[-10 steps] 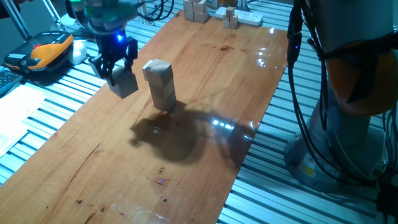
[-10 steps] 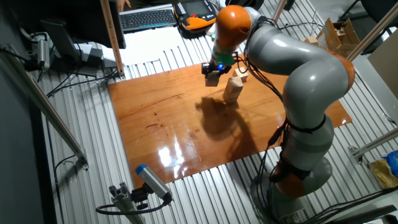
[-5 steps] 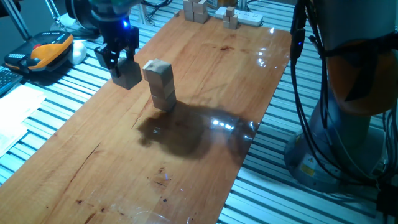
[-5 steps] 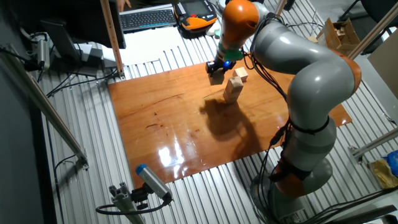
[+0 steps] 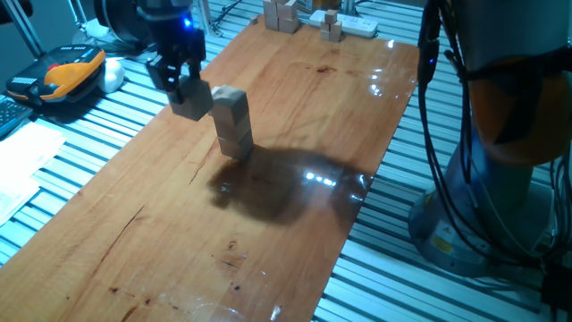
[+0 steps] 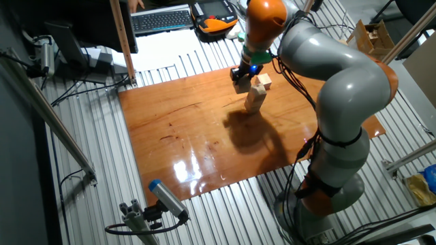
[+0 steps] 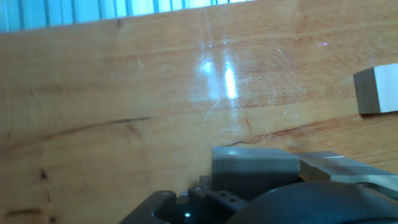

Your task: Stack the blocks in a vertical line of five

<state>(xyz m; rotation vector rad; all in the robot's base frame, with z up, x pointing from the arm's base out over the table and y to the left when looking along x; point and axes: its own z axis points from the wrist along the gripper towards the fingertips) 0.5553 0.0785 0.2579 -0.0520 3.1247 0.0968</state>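
Aloft, pincer [image 5: 187,92] w/ block [image 5: 191,101], beside stack [image 5: 232,122]

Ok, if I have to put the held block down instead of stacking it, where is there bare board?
The wooden board is bare across its near half, from the block stack toward the camera in one fixed view, and between the stack and the far blocks. It is tight only around the stack, where the gripper holds a block beside its top.

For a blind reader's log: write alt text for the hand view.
Looking down past the gripper, a pale wooden block is held between its fingers above a glossy wooden table. The top of the block stack shows at the right edge, off to the side of the held block, with bright light glare on the wood higher in the view.
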